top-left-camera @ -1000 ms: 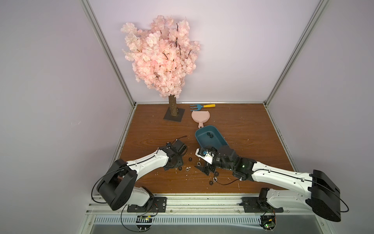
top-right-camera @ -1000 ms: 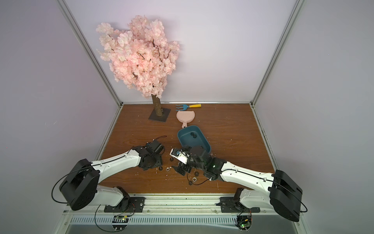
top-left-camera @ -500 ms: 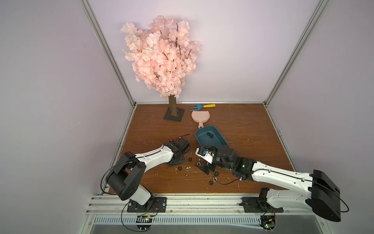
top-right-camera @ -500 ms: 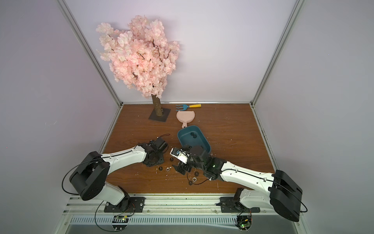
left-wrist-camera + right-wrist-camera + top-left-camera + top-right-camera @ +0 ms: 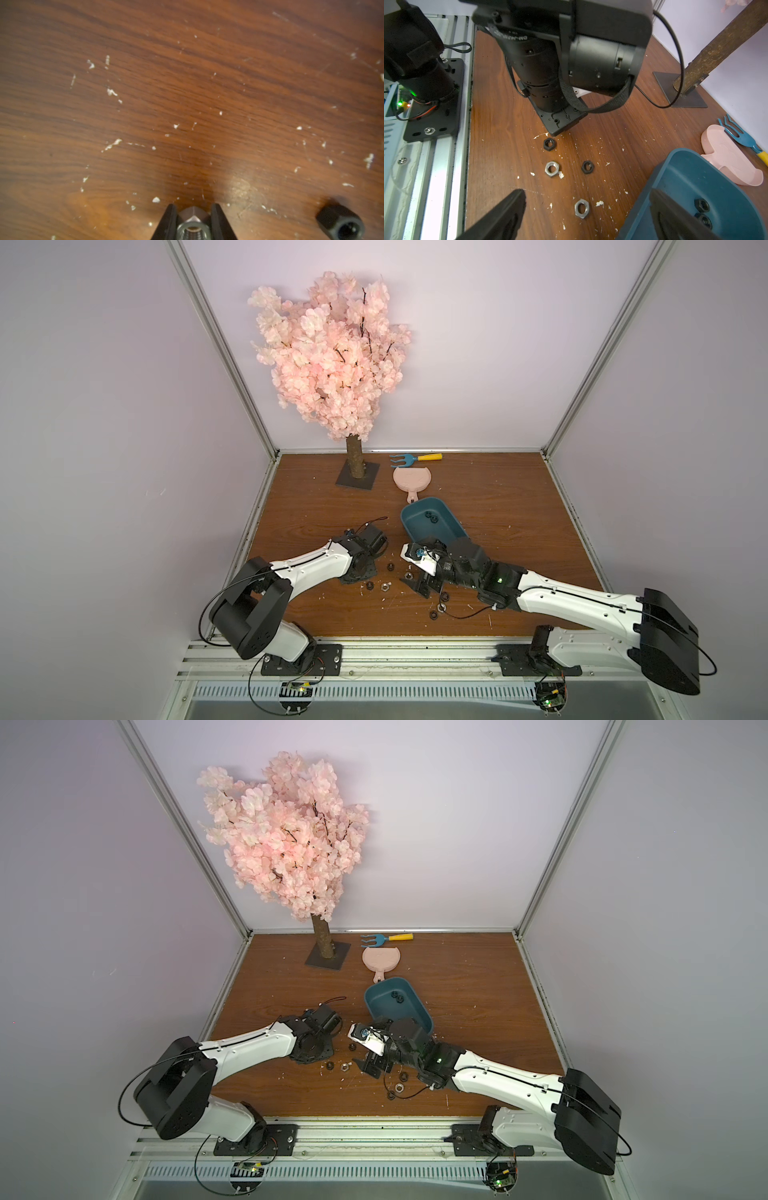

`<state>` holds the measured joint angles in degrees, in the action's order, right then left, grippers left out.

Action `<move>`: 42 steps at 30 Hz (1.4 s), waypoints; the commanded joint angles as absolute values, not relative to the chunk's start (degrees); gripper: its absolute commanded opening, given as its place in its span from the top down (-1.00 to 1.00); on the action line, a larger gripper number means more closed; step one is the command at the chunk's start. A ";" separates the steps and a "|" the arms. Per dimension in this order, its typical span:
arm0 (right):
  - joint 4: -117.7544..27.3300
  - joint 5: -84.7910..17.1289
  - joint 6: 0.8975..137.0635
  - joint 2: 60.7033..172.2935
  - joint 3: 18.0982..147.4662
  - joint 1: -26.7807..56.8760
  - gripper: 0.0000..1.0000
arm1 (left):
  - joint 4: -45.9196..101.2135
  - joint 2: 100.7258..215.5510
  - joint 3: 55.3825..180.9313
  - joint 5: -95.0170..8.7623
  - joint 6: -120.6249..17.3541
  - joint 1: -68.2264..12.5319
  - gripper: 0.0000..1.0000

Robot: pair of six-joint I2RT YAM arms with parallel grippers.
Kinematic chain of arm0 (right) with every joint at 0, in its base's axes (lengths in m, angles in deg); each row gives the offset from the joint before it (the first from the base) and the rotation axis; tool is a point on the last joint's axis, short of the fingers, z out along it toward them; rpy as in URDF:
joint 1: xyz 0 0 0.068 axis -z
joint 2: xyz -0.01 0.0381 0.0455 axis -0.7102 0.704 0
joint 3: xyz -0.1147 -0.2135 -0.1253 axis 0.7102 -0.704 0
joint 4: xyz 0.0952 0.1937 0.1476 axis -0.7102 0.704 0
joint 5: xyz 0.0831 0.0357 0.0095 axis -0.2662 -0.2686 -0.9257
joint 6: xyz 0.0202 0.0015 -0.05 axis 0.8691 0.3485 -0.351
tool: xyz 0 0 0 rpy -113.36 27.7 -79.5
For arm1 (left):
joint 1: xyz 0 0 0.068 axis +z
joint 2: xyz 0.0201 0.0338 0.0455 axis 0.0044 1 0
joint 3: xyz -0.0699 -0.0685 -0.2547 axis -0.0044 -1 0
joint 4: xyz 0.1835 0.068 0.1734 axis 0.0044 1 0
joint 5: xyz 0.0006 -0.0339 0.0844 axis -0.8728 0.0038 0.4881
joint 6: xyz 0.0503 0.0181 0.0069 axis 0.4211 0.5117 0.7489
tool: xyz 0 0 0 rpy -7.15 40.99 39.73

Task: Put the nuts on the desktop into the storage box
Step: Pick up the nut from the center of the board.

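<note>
My left gripper (image 5: 193, 207) points down at the desktop (image 5: 519, 539) and is shut on a silver nut (image 5: 193, 223), squeezed between both black fingers. In both top views its wrist (image 5: 361, 560) hides the fingertips. A black nut (image 5: 340, 223) lies close beside it. My right gripper (image 5: 586, 199) hangs open low over the desktop with a silver nut (image 5: 581, 208) lying between its fingers, one finger over the wall of the teal storage box (image 5: 685, 182). Two black nuts (image 5: 702, 204) lie in the box. More nuts (image 5: 552, 169) lie loose between the arms.
A pink blossom tree on a dark square base (image 5: 357, 479) stands at the back. A pink dustpan (image 5: 412, 480) and a blue rake with a yellow handle (image 5: 411, 459) lie behind the storage box (image 5: 446, 533). Several more nuts (image 5: 441, 607) lie under my right arm. White crumbs speckle the wood.
My left gripper has closed on the silver nut, and its arm has shifted a little toward the middle. The right arm has stayed still and open.
</note>
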<state>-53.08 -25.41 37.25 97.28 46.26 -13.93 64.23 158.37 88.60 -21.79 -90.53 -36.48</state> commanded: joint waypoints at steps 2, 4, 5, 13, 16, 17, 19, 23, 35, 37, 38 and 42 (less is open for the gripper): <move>-55.04 -31.79 33.35 95.05 47.34 -14.25 -0.98 | 65.80 155.66 89.35 -22.87 -89.62 -36.14 0.46; -55.48 -36.40 31.06 94.41 46.64 -14.24 -0.98 | 65.78 154.69 90.62 -24.31 -87.63 -36.11 0.48; -56.62 -37.67 30.23 93.71 45.88 -14.25 -0.98 | 65.83 154.07 91.35 -25.14 -86.38 -36.13 0.55; -73.63 -35.06 21.88 84.84 34.14 -14.25 -0.98 | 65.36 145.49 95.11 -31.03 -79.22 -36.14 0.51; -75.53 -32.79 20.60 83.81 33.01 -14.23 -0.98 | 63.36 140.31 95.65 -33.78 -76.65 -36.13 0.48; -75.95 -33.27 21.26 83.41 33.25 -14.25 -0.98 | 62.36 138.67 95.93 -35.41 -76.10 -36.14 0.48; -77.89 -35.07 22.20 82.81 33.30 -14.22 -0.98 | 59.19 136.15 95.66 -40.14 -75.05 -36.14 0.48; -85.82 -34.78 23.31 82.04 30.66 -14.21 -0.97 | 49.30 132.90 93.60 -53.54 -75.02 -36.13 0.47; -90.99 -32.91 24.88 78.92 27.23 -14.25 -0.72 | 31.03 130.96 88.56 -75.37 -75.65 -38.37 0.45; -90.93 -32.36 25.05 79.09 27.04 -14.21 -0.70 | 29.11 130.96 88.17 -76.76 -76.14 -38.97 0.45; -90.94 -32.37 25.14 79.21 26.96 -14.16 -0.68 | 28.36 131.04 88.10 -77.48 -76.25 -39.33 0.45; -91.75 -32.10 25.65 79.29 26.97 -14.23 -0.56 | 27.66 131.22 87.92 -77.82 -76.16 -39.83 0.46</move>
<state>-88.05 -33.58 24.57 79.75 26.83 -13.95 31.18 131.48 88.21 -74.86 -76.83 -39.17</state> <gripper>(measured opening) 0.791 0.280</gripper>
